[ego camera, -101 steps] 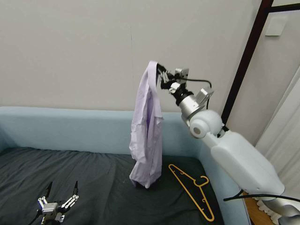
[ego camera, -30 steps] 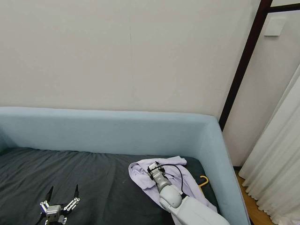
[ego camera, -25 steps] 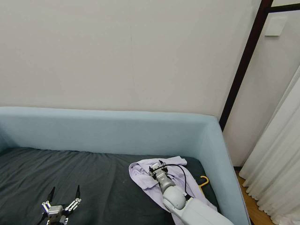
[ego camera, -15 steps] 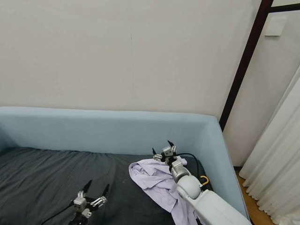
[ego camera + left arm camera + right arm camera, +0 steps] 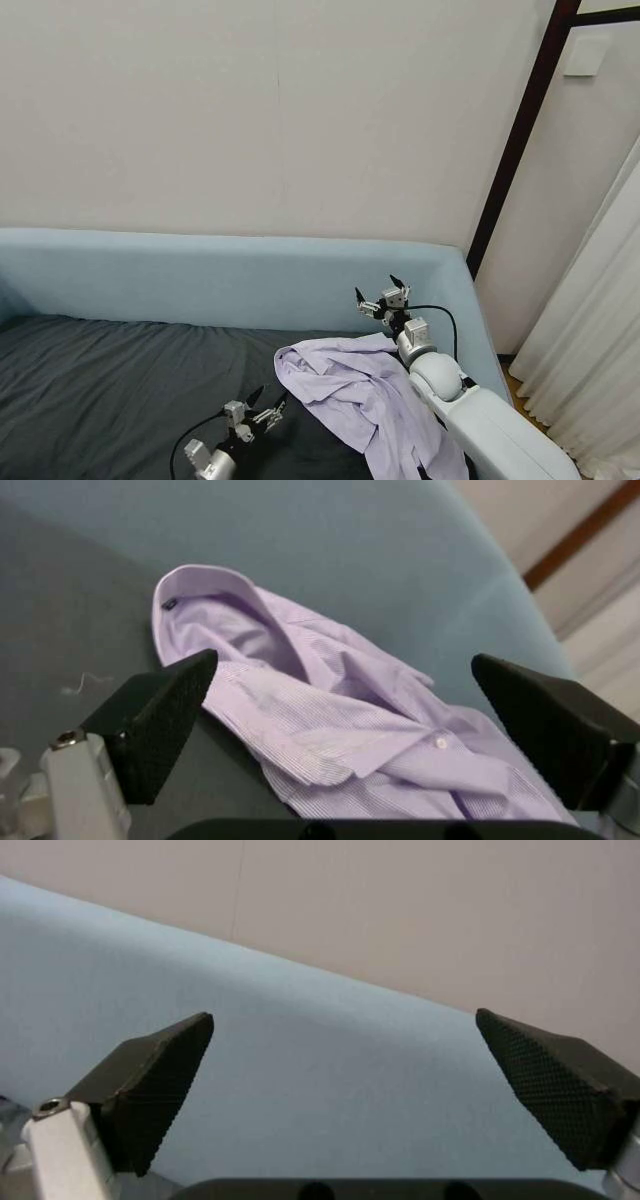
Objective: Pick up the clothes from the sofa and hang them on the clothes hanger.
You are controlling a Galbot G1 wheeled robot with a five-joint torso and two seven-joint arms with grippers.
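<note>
Against a bare wall, a pale blue upholstered sofa (image 5: pixel 200 275) carries the crumpled lilac striped shirt (image 5: pixel 350 385) at its four-o'clock end. The right gripper (image 5: pixel 377 293), at the shirt's one o'clock, gapes empty. The left gripper (image 5: pixel 266 403), at eight o'clock, spread wide and empty, faces the collar, probably lining up a hold.

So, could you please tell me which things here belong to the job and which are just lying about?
Job: shirt, sofa, left tool beside the shirt, right tool near the backrest, both open.
Lying about: curtain, wall switch.
</note>
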